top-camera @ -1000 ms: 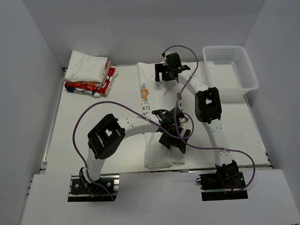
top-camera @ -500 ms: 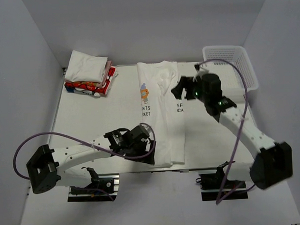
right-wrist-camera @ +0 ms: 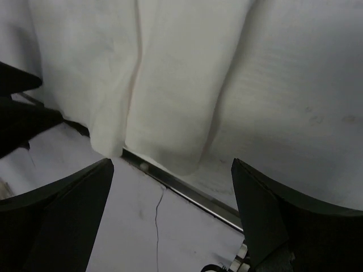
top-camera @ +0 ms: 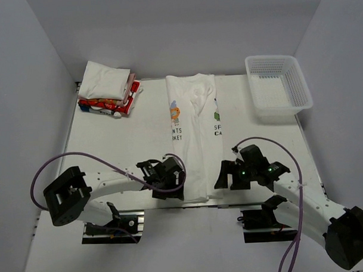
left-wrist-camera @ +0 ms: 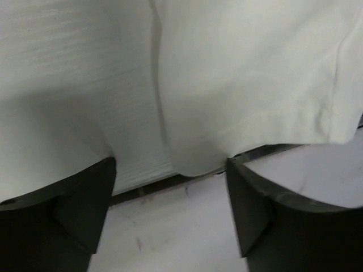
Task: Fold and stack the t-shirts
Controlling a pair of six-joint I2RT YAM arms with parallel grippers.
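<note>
A white t-shirt [top-camera: 196,135] with a small orange and green print lies in a long folded strip down the middle of the table, its hem at the near edge. My left gripper [top-camera: 170,185] is open and empty just left of the hem; the left wrist view shows the hem [left-wrist-camera: 238,85] ahead of the fingers [left-wrist-camera: 74,198]. My right gripper [top-camera: 224,176] is open and empty just right of the hem; the right wrist view shows the cloth edge [right-wrist-camera: 164,96] over the table rim. A stack of folded t-shirts [top-camera: 108,88], white over red patterned, sits at the back left.
A white plastic mesh basket [top-camera: 278,85] stands at the back right. White walls close in the table on three sides. The table's metal front rim [right-wrist-camera: 181,190] runs just under the hem. Purple cables loop off both arms.
My right arm has swung from the collar end at the back down to the near edge beside the hem. My left gripper moved from mid-shirt to the hem's left corner.
</note>
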